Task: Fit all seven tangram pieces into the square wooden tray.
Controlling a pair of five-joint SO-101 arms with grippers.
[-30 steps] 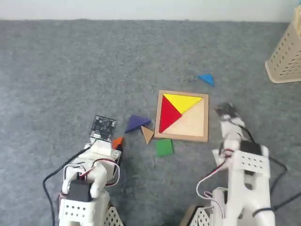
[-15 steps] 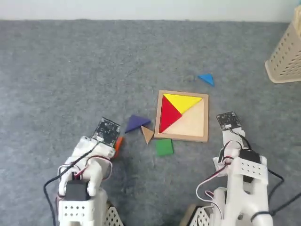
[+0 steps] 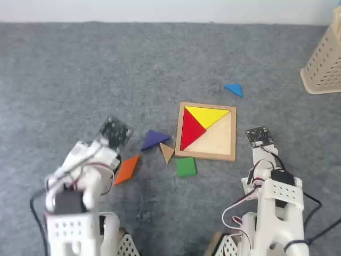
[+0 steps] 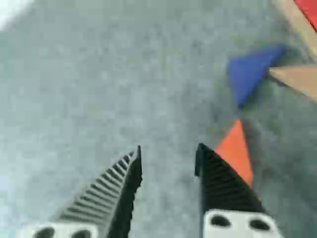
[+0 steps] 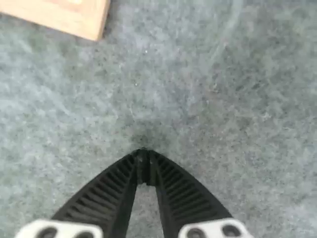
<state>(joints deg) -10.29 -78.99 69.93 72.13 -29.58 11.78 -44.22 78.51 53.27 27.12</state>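
Observation:
The square wooden tray [image 3: 222,148] lies mid-table with a yellow triangle [image 3: 206,115] and a red triangle [image 3: 190,130] inside it. Left of the tray lie a purple piece [image 3: 155,140], a tan triangle [image 3: 167,152] and an orange piece [image 3: 127,169], and a green square lies by its near edge. A small blue triangle [image 3: 233,89] sits beyond the tray. My left gripper [image 4: 168,151] is open over bare carpet, with the orange piece [image 4: 235,151] just beside one finger and the purple piece [image 4: 252,69] farther off. My right gripper [image 5: 143,156] is shut and empty, near the tray's corner [image 5: 74,20].
A beige perforated basket [image 3: 325,58] stands at the far right edge. The left arm [image 3: 85,160] and the right arm [image 3: 272,186] rise from the near edge. Grey carpet covers the whole table, with wide free room on the far left.
The left arm swung to the left off the orange piece, which now lies uncovered on the carpet. The right arm drew back slightly earlier and has since kept still.

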